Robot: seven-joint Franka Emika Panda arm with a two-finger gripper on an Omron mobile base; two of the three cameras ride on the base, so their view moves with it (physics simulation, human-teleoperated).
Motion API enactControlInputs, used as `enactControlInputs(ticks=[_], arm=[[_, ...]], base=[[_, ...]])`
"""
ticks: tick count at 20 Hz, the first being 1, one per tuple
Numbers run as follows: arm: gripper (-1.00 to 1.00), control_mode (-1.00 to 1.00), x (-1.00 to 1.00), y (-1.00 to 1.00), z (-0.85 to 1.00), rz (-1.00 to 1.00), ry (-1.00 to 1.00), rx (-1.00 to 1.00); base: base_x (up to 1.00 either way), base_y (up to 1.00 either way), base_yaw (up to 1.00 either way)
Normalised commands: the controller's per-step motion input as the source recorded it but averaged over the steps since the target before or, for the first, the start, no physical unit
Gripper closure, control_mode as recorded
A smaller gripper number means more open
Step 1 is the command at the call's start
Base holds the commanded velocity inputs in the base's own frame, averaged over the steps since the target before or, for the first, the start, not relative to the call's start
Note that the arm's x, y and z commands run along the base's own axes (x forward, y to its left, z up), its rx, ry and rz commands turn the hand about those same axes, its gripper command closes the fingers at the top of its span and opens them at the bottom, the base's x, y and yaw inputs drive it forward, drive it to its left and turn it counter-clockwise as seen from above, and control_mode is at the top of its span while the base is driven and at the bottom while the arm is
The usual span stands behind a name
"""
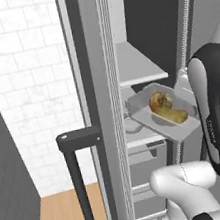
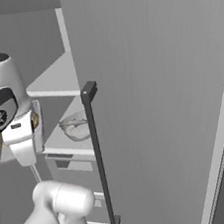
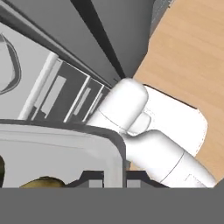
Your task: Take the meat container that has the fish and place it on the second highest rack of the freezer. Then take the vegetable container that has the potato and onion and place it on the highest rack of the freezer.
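Straight ahead stands the freezer (image 1: 97, 83), a tall grey unit with its door swung open and a long dark handle (image 2: 98, 156) down the door's front. Inside, two pale shelves sit above grey drawers (image 3: 65, 96). Held up in front of the open freezer, level with the gap between the two shelves, is a round-cornered tray (image 1: 165, 110), tilted slightly. The fingers (image 3: 114, 177) are clamped on the tray's rim at its near corner, one tip on each side of the wall. In the tray lie the potato and onion (image 1: 166, 106), yellowish-tan and brown lumps touching each other. Above and beyond the fingers is the top rack (image 1: 137, 62), bare. Below it, on the second rack (image 2: 69, 135), rests the meat tub (image 2: 76, 126), a shallow translucent bowl. Whether the fish is inside cannot be told.
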Motion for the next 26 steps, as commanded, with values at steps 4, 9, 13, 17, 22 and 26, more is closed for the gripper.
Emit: enactControlInputs(ticks=[4, 9, 13, 17, 22, 26], arm=[[1.00, -1.00, 0.93, 0.23, 0.11, -0.28, -0.02, 0.04], [1.00, -1.00, 1.00, 0.24, 0.26, -0.15, -0.06, 0.03], [1.00, -1.00, 1.00, 0.13, 0.04, -0.15, -0.01, 0.01], [1.00, -1.00, 1.00, 0.06, -0.08, -0.13, 0.00, 0.00], [1.00, -1.00, 1.00, 0.01, -0.21, -0.03, -0.01, 0.00], [1.00, -1.00, 1.00, 0.00, -0.16, 0.00, -0.04, 0.00]], base=[[0.00, 0.00, 0.00], [0.00, 0.00, 0.00], [0.00, 0.00, 0.00], [0.00, 0.00, 0.00], [0.00, 0.00, 0.00], [0.00, 0.00, 0.00]])
